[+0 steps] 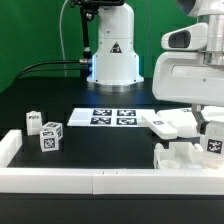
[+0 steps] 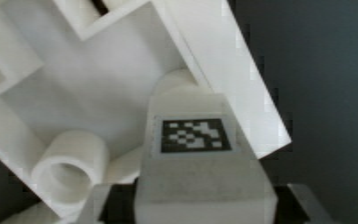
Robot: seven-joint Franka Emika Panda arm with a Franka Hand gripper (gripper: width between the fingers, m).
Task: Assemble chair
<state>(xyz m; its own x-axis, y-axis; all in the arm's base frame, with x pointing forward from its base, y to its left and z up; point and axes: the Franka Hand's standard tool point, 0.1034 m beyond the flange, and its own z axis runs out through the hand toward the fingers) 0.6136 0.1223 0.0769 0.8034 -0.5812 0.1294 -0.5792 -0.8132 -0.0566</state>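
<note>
My gripper (image 2: pixel 197 206) is shut on a white chair part with a black-and-white tag (image 2: pixel 195 136); the part fills the gap between the dark fingers (image 2: pixel 300 200). Under it lie a large white ridged chair piece (image 2: pixel 87 80) and a white round peg (image 2: pixel 66 165). In the exterior view the gripper (image 1: pixel 212 138) hangs low at the right over a cluster of white chair parts (image 1: pixel 185 156), with the tagged part (image 1: pixel 213 145) in it. A flat white plate (image 1: pixel 170 122) lies just behind. Three small tagged white blocks (image 1: pixel 35 123) (image 1: pixel 51 137) stand at the left.
The marker board (image 1: pixel 113 117) lies in the middle of the black table. A low white wall (image 1: pixel 80 180) runs along the front and up the left side. The robot's base (image 1: pixel 113 55) stands at the back with cables to its left.
</note>
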